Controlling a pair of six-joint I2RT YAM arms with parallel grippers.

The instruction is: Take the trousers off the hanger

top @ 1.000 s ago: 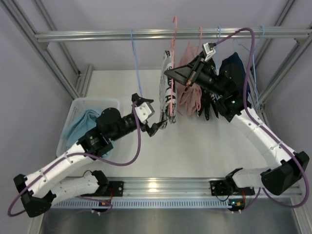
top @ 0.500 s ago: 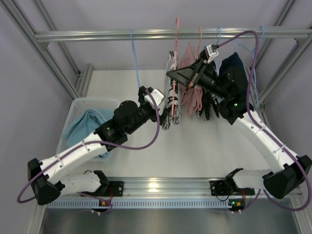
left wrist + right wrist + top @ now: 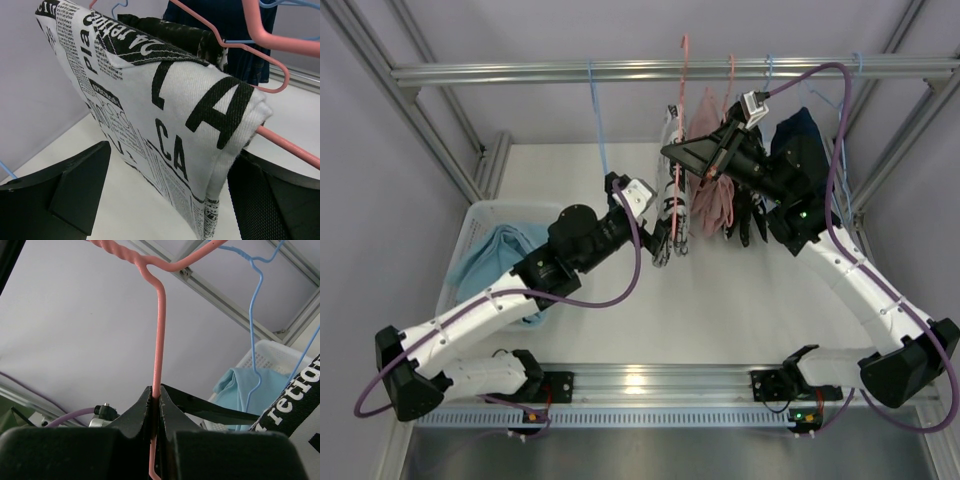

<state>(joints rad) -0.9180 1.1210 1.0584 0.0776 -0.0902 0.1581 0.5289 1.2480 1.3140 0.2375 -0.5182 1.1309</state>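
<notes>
Currently the newsprint trousers (image 3: pixel 165 135) hang folded over the lower bar of the pink hanger (image 3: pixel 260 55), which hooks onto the rail (image 3: pixel 520 72).

1. Right gripper (image 3: pixel 156 402): jaws closed on the upright wire of the pink hanger, just below its twisted neck. In the top view the right arm reaches the pink hanger from the right side.
2. Left gripper (image 3: pixel 170 165): jaws spread wide, one finger on each side of the newsprint trousers, below the pink hanger's bar. Neither finger (image 3: pixel 75 190) visibly presses the cloth.
3. Pink trousers (image 3: pixel 712 195): they hang just to the right of the pink hanger, partly behind the right gripper.
4. Dark garment (image 3: pixel 800 145): it hangs farther right of the pink hanger, beyond the pink trousers.
5. Blue hanger (image 3: pixel 600 130): bare, on the rail to the left of the pink hanger.
6. Blue trousers (image 3: pixel 495 255): they lie crumpled in the basket (image 3: pixel 485 212), well to the left of the pink hanger and down on the table (image 3: pixel 740 310).
</notes>
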